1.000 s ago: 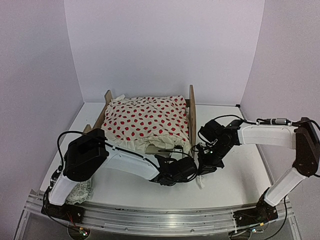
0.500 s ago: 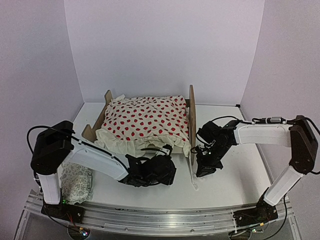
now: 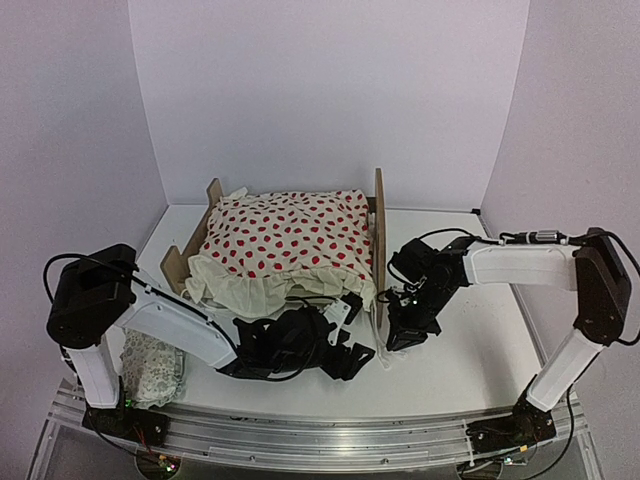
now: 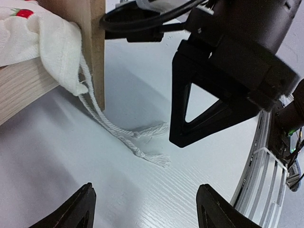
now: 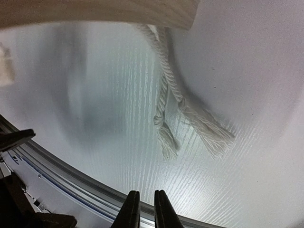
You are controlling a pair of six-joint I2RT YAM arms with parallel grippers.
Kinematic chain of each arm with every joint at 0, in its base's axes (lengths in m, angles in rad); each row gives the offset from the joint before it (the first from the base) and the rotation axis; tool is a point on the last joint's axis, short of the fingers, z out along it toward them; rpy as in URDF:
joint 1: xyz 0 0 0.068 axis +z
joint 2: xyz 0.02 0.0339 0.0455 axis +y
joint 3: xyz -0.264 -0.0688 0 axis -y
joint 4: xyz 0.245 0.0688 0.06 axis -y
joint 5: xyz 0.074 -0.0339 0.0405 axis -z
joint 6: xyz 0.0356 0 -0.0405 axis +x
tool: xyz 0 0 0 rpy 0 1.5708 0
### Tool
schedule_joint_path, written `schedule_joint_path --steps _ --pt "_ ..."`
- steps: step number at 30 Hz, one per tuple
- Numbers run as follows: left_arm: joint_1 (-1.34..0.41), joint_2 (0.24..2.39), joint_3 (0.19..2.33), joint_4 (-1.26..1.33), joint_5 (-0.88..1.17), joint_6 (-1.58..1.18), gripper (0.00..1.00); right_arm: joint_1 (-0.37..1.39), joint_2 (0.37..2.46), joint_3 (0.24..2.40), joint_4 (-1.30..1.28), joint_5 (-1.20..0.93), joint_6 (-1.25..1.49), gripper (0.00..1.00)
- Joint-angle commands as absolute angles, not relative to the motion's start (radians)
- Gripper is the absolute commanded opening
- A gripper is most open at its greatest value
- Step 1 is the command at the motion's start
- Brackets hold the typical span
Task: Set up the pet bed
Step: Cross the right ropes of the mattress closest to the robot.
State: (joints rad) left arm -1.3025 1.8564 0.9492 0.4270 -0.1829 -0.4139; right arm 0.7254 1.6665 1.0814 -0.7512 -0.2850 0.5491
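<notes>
The pet bed's plywood frame point(image 3: 379, 226) stands at the table's middle, its tall headboard on the right and its lower footboard point(image 3: 212, 196) on the left. The cream red-dotted blanket point(image 3: 290, 240) covers it and hides the mattress. Two white tasselled cords point(image 4: 142, 137) hang from the blanket's corner by the headboard edge point(image 4: 96, 42) and lie on the table; they also show in the right wrist view point(image 5: 173, 116). My left gripper point(image 3: 345, 355) is open and empty above the table in front of the bed, also in its wrist view point(image 4: 147, 211). My right gripper point(image 3: 396, 336) is shut and empty beside the headboard, just above the cords point(image 5: 145, 209).
The small green-patterned pillow point(image 3: 152, 365) lies at the near left by the left arm's base. The metal rail point(image 3: 320, 430) runs along the table's near edge. White walls close in the back and both sides. The right gripper's black body point(image 4: 223, 85) is close ahead of my left fingers.
</notes>
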Motion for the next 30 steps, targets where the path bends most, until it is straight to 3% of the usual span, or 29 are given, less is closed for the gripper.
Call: schedule_joint_path --steps 1,6,11,17,30 --pt "-1.306 1.927 1.058 0.415 -0.166 -0.341 0.74 0.733 1.554 1.023 -0.738 -0.228 0.524 0.14" --pt "-1.307 2.003 1.154 0.327 -0.224 -0.334 0.77 0.733 1.473 0.952 -0.738 -0.108 0.527 0.23" --pt "-1.309 2.056 1.217 0.253 -0.267 -0.340 0.77 0.733 1.396 0.862 -0.669 0.000 0.532 0.39" --pt "-1.309 2.112 1.273 0.189 -0.312 -0.349 0.74 0.731 1.498 0.882 -0.600 -0.036 0.504 0.41" --pt "-1.315 2.140 1.311 0.158 -0.292 -0.318 0.79 0.717 1.651 0.885 -0.464 -0.142 0.514 0.43"
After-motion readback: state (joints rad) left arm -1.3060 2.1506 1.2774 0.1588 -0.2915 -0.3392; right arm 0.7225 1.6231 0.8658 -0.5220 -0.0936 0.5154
